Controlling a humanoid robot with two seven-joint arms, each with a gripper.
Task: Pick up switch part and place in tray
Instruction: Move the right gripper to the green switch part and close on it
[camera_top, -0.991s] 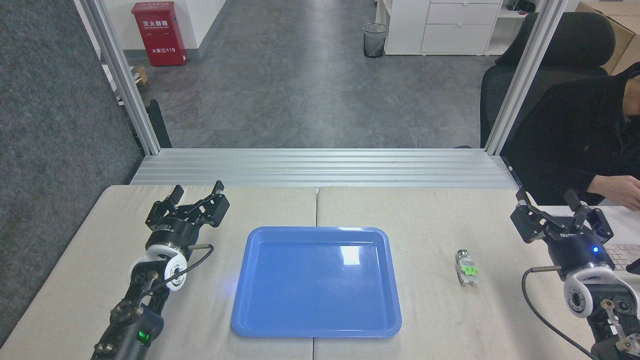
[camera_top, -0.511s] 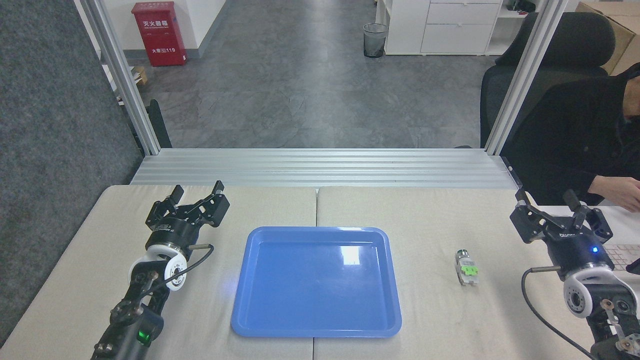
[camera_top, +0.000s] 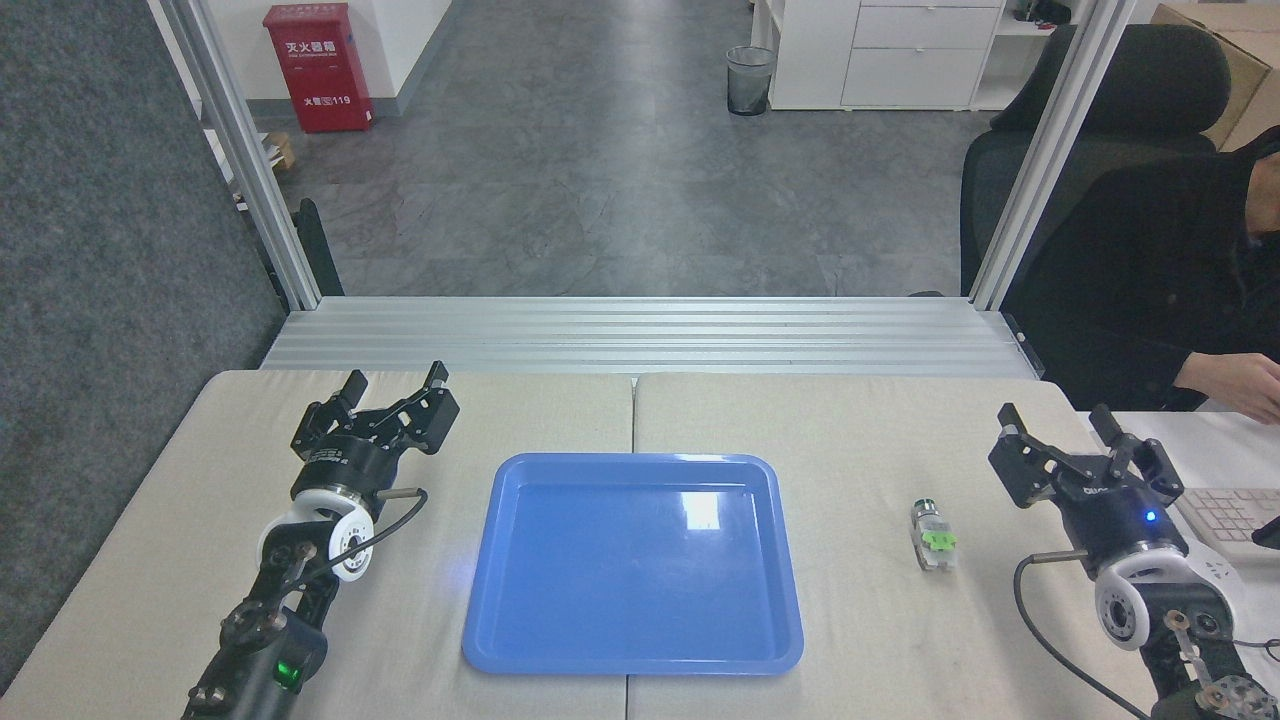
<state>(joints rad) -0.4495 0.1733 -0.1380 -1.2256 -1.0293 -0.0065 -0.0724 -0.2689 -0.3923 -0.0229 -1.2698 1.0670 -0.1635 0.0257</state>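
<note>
One glossy blue tray (camera_top: 633, 655); blocky switch part (camera_top: 931, 537) beside.

The glossy blue plastic tray (camera_top: 632, 655) lies on a matt beige cloth-like table (camera_top: 850, 430), behind it ribbed metal rails (camera_top: 640, 335).

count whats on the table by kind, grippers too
Glossy blue plastic rectangular tray: 1
Small white-grey switch part with green clip: 1
Black robot grippers: 2, left gripper, right gripper
White keyboard at the right edge: 1
Total: 5

Black arms, white wrist rings
</note>
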